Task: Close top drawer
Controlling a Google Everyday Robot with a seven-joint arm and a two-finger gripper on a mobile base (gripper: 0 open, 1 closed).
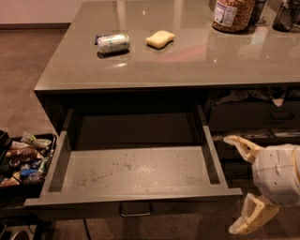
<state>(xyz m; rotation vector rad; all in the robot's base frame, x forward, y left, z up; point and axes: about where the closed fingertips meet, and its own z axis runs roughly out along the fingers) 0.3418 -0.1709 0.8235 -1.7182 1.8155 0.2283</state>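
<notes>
The top drawer (136, 173) is pulled far out of the dark grey counter, showing its pale speckled floor. Its front edge runs along the bottom of the camera view, with a small metal loop handle (135, 210) at the centre. My gripper (241, 185) is at the lower right, just beyond the drawer's right front corner. Its two cream fingers are spread wide, one finger (241, 146) above and one (251, 216) below, holding nothing. It does not touch the drawer.
On the countertop (187, 56) lie a tipped can (112, 43), a yellow sponge (160, 39) and a jar (232, 14) at the back right. Narrower drawers with paper poking out (262, 110) are behind my gripper. A black tray of snack packets (23, 161) stands at the left.
</notes>
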